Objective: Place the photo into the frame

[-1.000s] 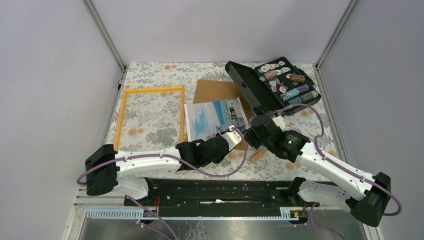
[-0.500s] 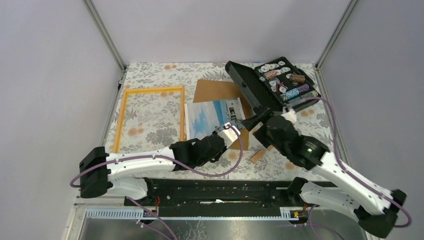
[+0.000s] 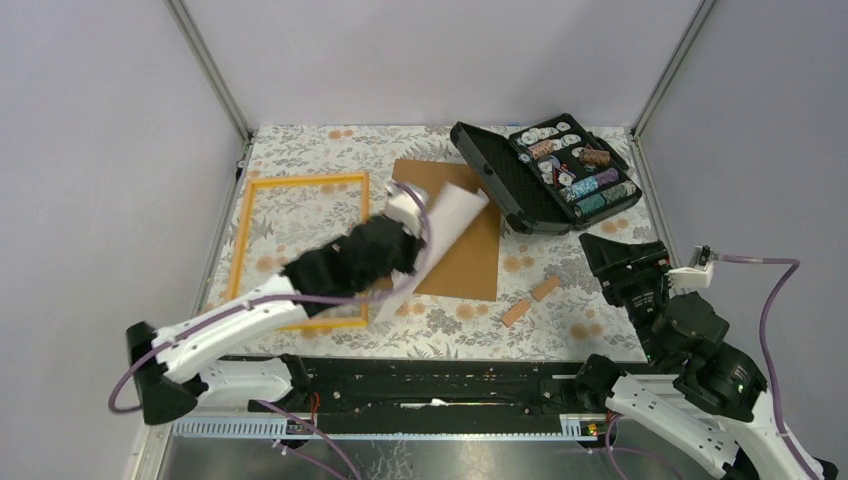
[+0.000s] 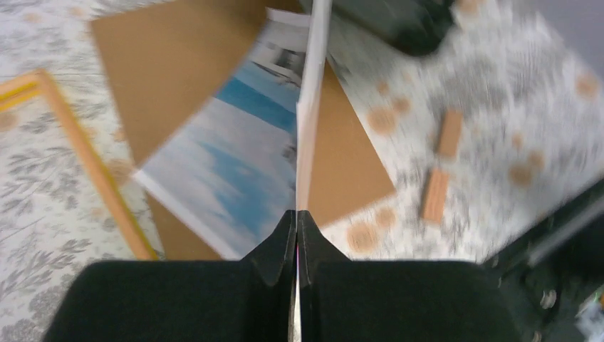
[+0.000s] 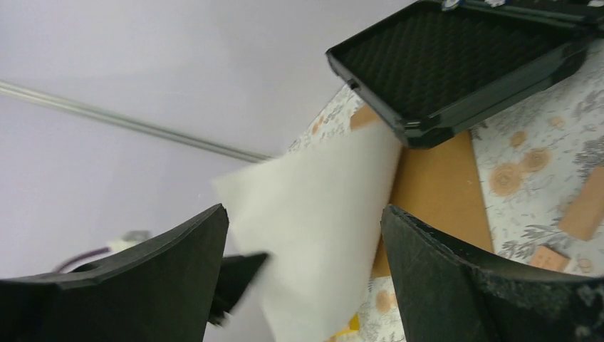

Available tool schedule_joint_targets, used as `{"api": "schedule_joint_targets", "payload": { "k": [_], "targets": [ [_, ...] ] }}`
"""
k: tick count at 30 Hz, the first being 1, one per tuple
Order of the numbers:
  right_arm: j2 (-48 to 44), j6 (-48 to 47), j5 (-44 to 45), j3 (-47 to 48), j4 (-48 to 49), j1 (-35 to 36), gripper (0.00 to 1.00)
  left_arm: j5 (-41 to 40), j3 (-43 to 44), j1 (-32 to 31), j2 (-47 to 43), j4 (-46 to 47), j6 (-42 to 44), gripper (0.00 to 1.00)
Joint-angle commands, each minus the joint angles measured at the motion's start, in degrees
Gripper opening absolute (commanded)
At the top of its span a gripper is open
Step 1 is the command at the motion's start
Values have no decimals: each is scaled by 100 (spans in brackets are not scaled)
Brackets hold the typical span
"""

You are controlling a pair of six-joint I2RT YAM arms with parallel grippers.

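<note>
Holding the photo aloft by one edge, left fingers clamped on it, over the backing board, beside the frame. Right fingers apart, empty. Transfer step, I judge; next: lay it flat inside the frame

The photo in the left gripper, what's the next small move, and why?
Probably swing the photo left over the frame: the left gripper pinches its edge, it hangs curled above the brown board, and the frame lies flat beside it.
</note>
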Motion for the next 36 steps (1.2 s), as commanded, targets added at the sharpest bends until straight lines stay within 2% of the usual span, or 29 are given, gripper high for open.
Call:
{"api": "schedule_joint_targets", "payload": {
  "k": [1, 6, 9, 11, 14, 17, 18, 22, 27, 32, 36],
  "targets": [
    [-40, -93, 711, -154, -396, 33, 87, 1068, 681, 1605, -469, -459, -951, 0],
    [80, -48, 707, -206, -446, 34, 88, 2367, 1391, 3766, -170, -841, -1277, 0],
    [196, -57, 659, -206, -446, 34, 88, 3161, 1600, 5198, 55, -650, -1743, 0],
    [273, -44, 623, -235, -446, 36, 88, 3654, 1567, 6039, 142, -313, -2217, 0],
    [358, -31, 601, -291, -441, 37, 88, 3772, 1471, 6924, 281, 49, -3071, 0],
    [418, -104, 592, -386, -328, 38, 88, 4187, 704, 7655, 101, 1448, -4255, 0],
    [429, -178, 578, -416, -251, 37, 88, 4215, 576, 7820, 99, 1781, -4520, 0],
    [511, -400, 548, -391, -115, 38, 89, 3785, 202, 8152, -15, 1997, -5102, 0],
    [594, -701, 489, -395, 119, 38, 90, 3290, -806, 8543, -909, 2042, -5376, 0],
    [702, -817, 279, -378, 231, 38, 91, 2364, -1058, 8642, -1771, 1179, -4919, 0],
    [823, -909, 12, -350, 318, 42, 91, 2135, -1437, 8647, -2244, 853, -5041, 0]
  ]
}}
